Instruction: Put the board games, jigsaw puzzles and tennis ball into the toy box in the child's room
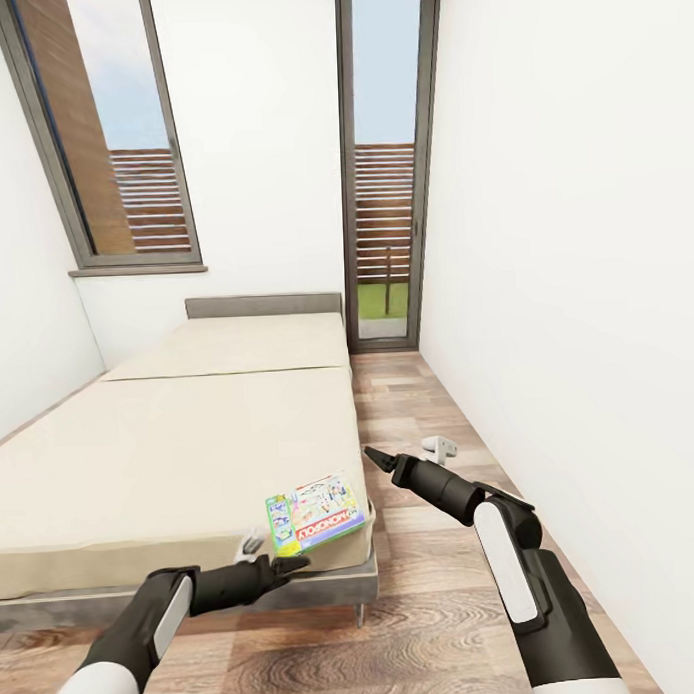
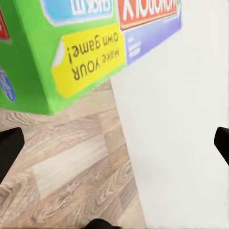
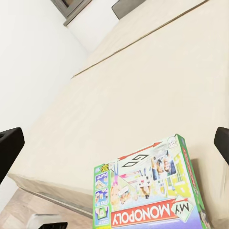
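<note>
The child's room (image 1: 281, 189) is narrow and white-walled, with a wood-plank floor (image 1: 409, 405), tall dark-framed windows (image 1: 110, 145) at the far end and the low beige bed (image 1: 170, 443) taking up most of its width. One of the board games, the green-and-white Monopoly box (image 1: 318, 515), lies flat at the near corner of the mattress, its edge just about level with the bed's edge; that position leaves a side free for a pincer to come at from the floor aisle. The left pincer (image 1: 285, 567) sits low, just beside the box's near edge, its fingers spread apart and holding nothing; its own camera looks past a printed face and a green side of the box to the floor. The right pincer (image 1: 376, 456) hangs over the aisle near the same corner, also spread wide and empty, aimed across the mattress at the box. The small white object (image 1: 439, 446) seen against the floor by the right wall is part of the right pincer. The bed frame (image 1: 295, 589) below the box may hinder a low approach.
</note>
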### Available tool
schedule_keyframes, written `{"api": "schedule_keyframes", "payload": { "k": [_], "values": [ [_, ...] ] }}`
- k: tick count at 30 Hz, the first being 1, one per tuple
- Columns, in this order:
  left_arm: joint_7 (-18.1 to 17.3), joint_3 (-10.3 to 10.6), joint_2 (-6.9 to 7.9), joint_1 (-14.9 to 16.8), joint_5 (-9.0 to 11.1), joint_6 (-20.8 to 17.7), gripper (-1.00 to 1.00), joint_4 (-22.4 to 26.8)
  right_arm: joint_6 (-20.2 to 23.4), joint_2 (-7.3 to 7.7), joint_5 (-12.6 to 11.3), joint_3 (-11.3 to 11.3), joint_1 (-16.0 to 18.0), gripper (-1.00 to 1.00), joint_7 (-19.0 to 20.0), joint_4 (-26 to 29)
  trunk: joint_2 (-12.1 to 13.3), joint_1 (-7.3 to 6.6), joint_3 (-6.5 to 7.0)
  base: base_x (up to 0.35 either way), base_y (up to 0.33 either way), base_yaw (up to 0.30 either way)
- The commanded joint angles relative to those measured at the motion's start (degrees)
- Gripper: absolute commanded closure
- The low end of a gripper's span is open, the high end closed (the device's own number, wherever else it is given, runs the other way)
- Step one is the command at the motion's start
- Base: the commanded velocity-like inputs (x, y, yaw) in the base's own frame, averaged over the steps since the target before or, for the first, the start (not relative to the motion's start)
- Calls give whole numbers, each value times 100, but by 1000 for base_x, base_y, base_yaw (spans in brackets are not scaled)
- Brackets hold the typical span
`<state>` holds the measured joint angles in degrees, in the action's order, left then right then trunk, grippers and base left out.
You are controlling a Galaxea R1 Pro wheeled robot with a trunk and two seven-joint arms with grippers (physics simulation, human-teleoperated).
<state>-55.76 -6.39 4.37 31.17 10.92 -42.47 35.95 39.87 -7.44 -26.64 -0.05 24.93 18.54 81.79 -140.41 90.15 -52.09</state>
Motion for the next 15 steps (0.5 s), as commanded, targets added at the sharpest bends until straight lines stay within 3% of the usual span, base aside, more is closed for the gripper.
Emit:
{"api": "schedule_keyframes", "payload": {
  "k": [1, 5, 15],
  "values": [
    [-60, 67, 3, 3, 16, -17, -100, -1, 30, -3, -8, -8, 3, -100, 9, 3, -2, -1, -6, 0, 0, 0],
    [-179, 260, 8, 3, 15, 25, -100, -1, 33, -3, -8, -11, 3, -100, 9, 3, -2, -1, -6, 0, 0, 0],
    [-245, 333, 11, 3, 15, 45, -100, -1, 30, -3, -8, -10, 3, -100, 9, 3, -2, -1, -6, 0, 0, 0]
  ]
}}
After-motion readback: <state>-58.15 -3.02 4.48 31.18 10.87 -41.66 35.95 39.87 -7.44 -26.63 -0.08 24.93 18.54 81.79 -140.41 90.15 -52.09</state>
